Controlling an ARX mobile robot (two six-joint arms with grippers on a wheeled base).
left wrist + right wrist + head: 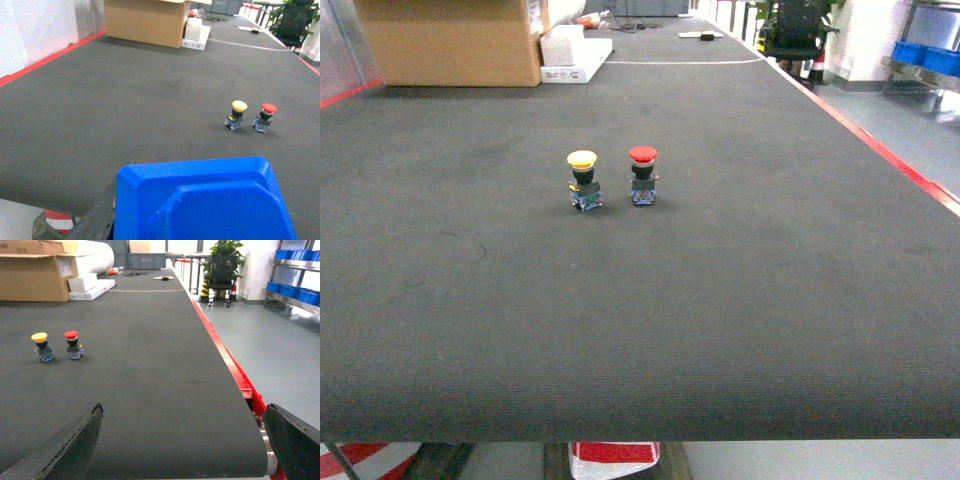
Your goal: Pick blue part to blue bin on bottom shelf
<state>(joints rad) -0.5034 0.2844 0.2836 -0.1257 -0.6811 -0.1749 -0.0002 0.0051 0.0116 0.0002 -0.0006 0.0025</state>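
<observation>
The blue part (205, 200), a big moulded plastic piece, fills the bottom of the left wrist view. My left gripper (200, 220) is shut on it, above the near edge of the dark belt; one dark finger (97, 217) shows against its left side and the other is hidden behind it. In the right wrist view my right gripper (182, 440) stands open over the belt's near right corner with nothing between its fingers (65, 450). Neither gripper appears in the head view. The bottom shelf and its blue bin are out of view.
Two push buttons stand mid-belt, one yellow-capped (583, 180) and one red-capped (642, 175). A cardboard box (455, 40) and white boxes (575, 55) sit at the far left. A red rail (230, 365) edges the belt's right side. Blue containers (292, 290) sit on a distant rack.
</observation>
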